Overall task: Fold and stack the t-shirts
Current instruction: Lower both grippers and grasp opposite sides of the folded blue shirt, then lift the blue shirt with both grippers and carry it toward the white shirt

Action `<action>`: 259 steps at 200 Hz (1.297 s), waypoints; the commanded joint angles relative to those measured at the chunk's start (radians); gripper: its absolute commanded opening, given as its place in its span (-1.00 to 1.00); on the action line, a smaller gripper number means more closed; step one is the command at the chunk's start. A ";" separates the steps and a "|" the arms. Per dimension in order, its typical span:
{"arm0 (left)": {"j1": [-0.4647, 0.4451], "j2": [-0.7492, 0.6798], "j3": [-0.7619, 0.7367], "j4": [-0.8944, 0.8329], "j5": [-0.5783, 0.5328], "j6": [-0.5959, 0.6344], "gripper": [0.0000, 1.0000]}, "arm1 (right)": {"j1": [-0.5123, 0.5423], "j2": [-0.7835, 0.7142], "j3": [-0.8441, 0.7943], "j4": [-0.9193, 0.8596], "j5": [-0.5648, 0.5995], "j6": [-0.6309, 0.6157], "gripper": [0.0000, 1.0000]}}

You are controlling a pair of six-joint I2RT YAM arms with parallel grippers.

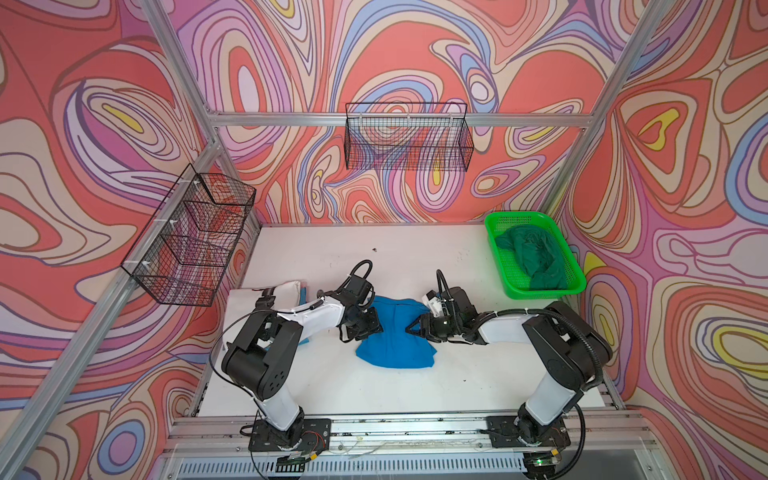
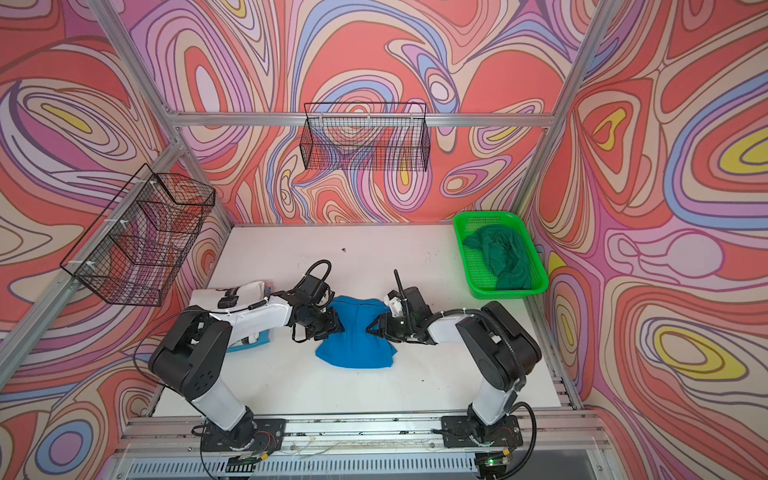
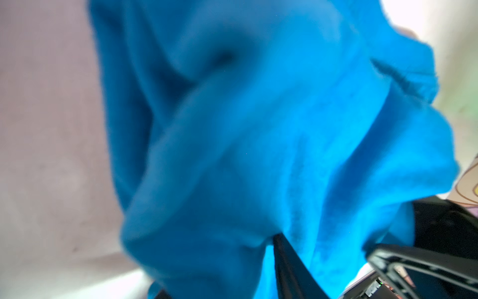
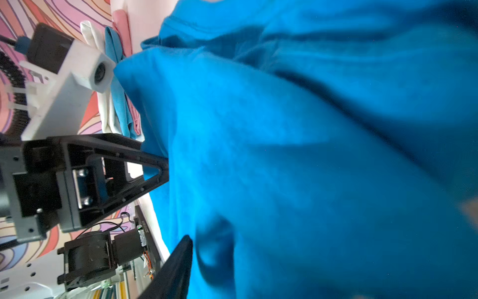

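Bunched plain bright blue cloth t-shirt (image 1: 395, 345) on white worktop (image 1: 415, 257).
Left end effector (image 1: 376, 324) closing on its edge; right end effector (image 1: 410, 328) touches opposite edge, still closing.

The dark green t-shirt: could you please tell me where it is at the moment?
In a top view the dark green t-shirt lies crumpled inside the bright green mesh basket, at the far right corner of the table.

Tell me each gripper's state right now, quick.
Left gripper: at the bright blue t-shirt's edge, cloth over its fingers; partly open and closing.
Right gripper: at the opposite edge; about half open and closing too.
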 commanded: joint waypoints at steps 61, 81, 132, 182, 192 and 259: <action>-0.020 0.077 -0.116 0.002 -0.026 -0.016 -1.00 | 0.028 0.089 -0.029 0.042 -0.006 0.090 -0.73; -0.020 0.024 -0.097 -0.016 -0.043 -0.023 -1.00 | 0.031 0.076 0.004 0.026 -0.001 0.092 -1.00; 0.028 -0.109 0.029 -0.158 -0.114 0.019 -1.00 | 0.071 0.065 0.224 -0.085 0.006 0.081 -1.00; 0.187 -0.267 0.184 -0.372 -0.147 0.133 -1.00 | 0.170 0.127 0.531 -0.192 0.028 0.075 -1.00; 0.220 -0.302 0.216 -0.420 -0.158 0.160 -1.00 | 0.196 0.157 0.590 -0.201 0.029 0.080 -1.00; 0.503 -0.479 0.293 -0.574 -0.226 0.329 -1.00 | 0.341 0.425 1.042 -0.201 -0.001 0.118 -1.00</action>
